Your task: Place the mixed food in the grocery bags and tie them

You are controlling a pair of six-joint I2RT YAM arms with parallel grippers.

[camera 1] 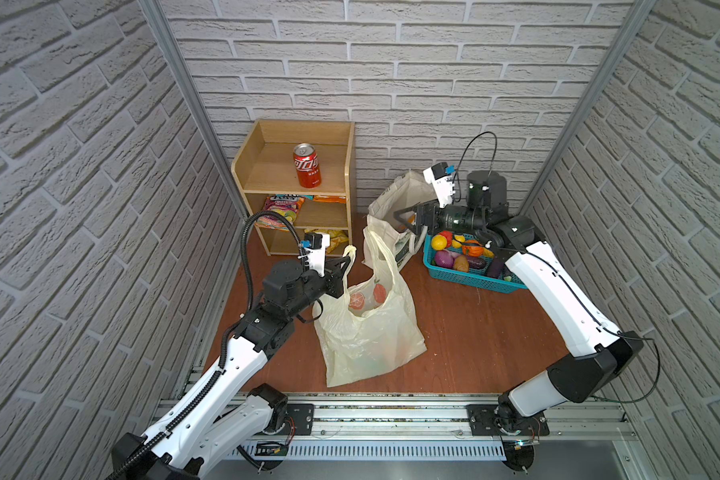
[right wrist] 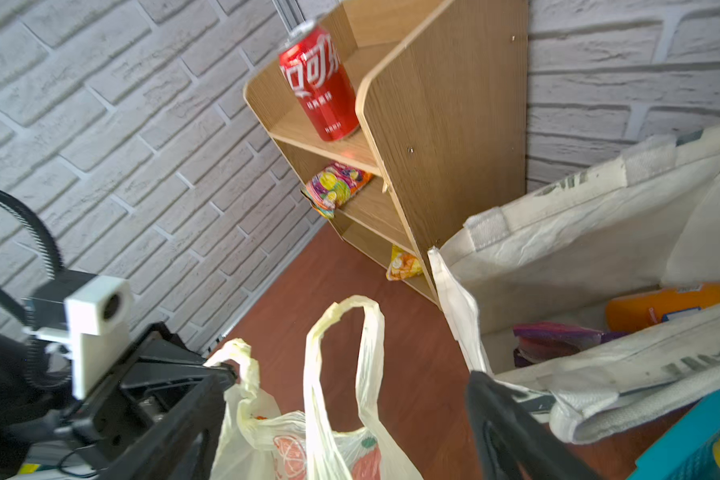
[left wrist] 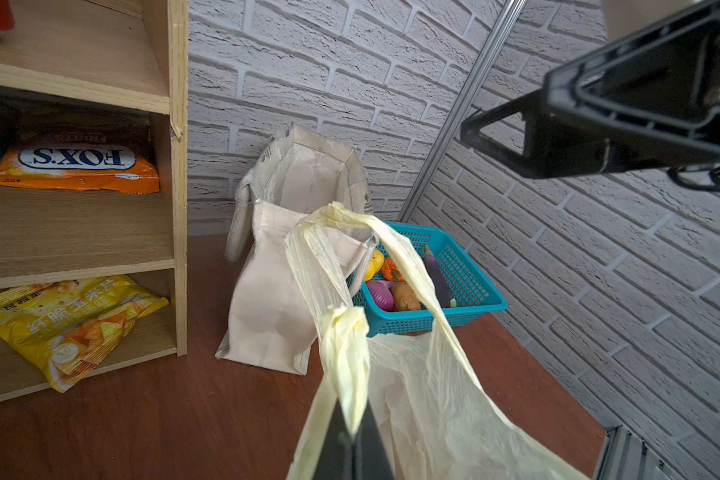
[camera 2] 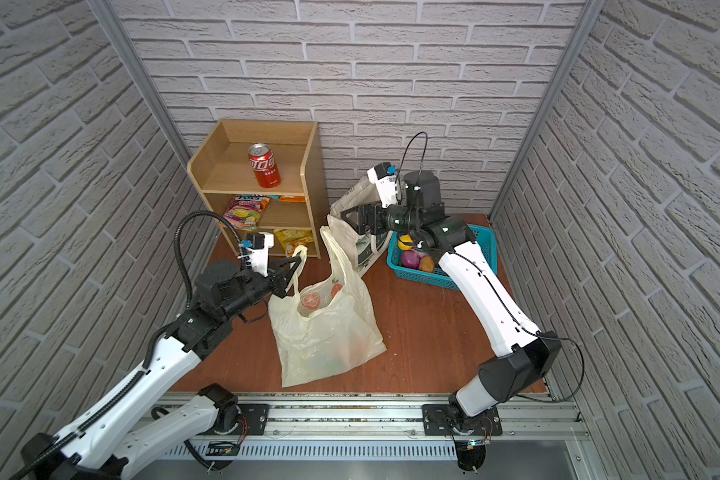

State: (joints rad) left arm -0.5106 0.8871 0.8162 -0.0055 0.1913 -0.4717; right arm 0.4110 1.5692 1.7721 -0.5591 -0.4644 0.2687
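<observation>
Red-brown counter (camera 1: 454, 332) fills both top views, walled by pale brick. Left claw (camera 1: 348, 263) is clamped on one handle (camera 1: 350, 250) of the plastic bag (camera 1: 366, 332), which sags below it. Right claw (camera 1: 406, 220) stands wide at the tote (camera 1: 385, 199) mouth. Left wrist view: the pinched handle rises from the claw's tips, tote beyond. Right wrist view: soda can (right wrist: 666, 307) and purple packet (right wrist: 558, 336) lie inside the tote, just beyond the claw.

Thin crinkled plastic bag (camera 1: 366, 340), matt canvas tote (left wrist: 267, 299)
</observation>
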